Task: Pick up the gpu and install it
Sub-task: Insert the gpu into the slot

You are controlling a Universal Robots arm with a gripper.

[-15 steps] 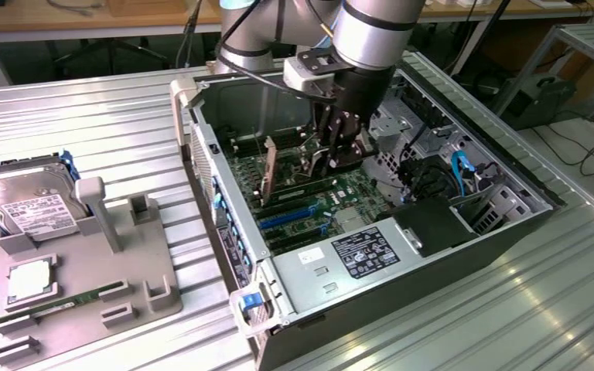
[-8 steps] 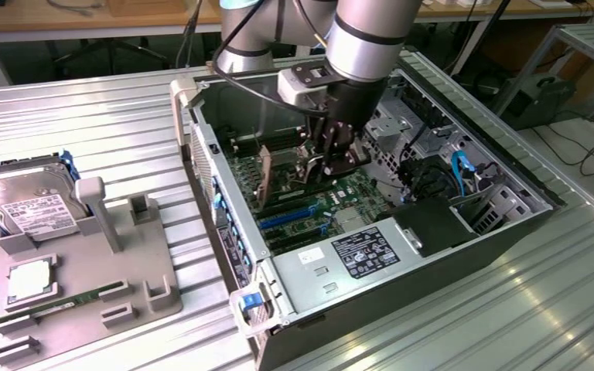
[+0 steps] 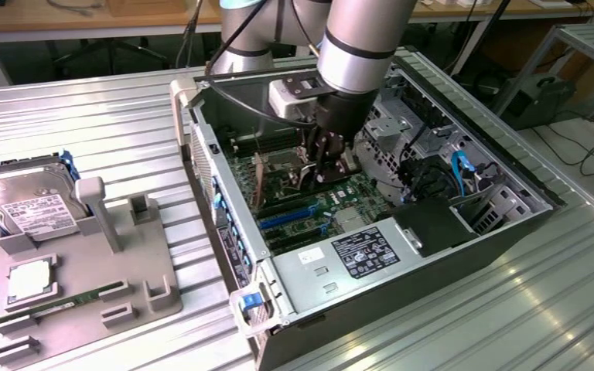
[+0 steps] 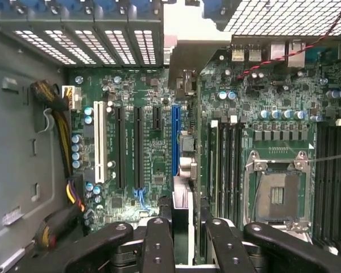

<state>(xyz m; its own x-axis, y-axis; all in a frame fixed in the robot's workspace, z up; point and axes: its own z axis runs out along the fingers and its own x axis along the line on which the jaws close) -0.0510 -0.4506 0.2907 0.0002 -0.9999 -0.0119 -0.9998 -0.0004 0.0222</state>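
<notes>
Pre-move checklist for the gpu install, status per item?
1. gpu clamped in the jaws: ok.
2. Blue slot empty: ok.
3. Card edge lined up over that slot: cannot tell; it hangs close beside it.
4. Bracket end facing the rear slot grilles: ok.
5. Yellow-black cables apart from the card: ok.

The gpu (image 4: 184, 170) is seen edge-on, its face hidden, clamped by the end effector (image 4: 184, 239)
</notes>
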